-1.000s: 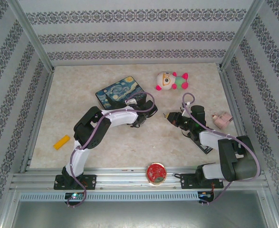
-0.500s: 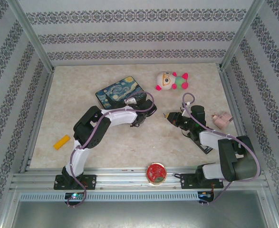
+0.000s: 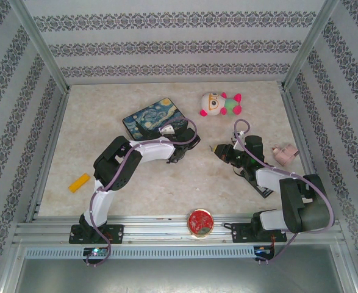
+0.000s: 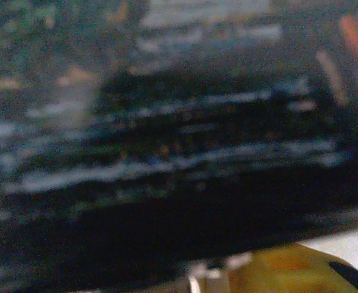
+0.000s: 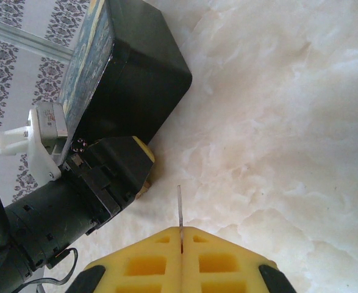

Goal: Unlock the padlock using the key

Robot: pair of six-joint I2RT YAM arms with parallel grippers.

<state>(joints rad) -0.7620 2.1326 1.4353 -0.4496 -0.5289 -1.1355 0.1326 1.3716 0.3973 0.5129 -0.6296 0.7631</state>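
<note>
Two light, stiff, slick metal pieces: the key (image 5: 179,207), sensibly pinched by its head in the pressed-together right pincer (image 5: 180,241), points beside the painted tin (image 5: 130,73), where the left pincer (image 5: 143,174), closure unclear, meets what may be the padlock (image 4: 270,271).

one each: tin (image 3: 152,117), plush toy (image 3: 220,104), red disc (image 3: 200,222), yellow block (image 3: 78,182), key (image 5: 180,206)

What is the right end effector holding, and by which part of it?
The right end effector holds the key, pinched by one end between its shut fingers; the rest, a thin sliver, sticks out forward.
</note>
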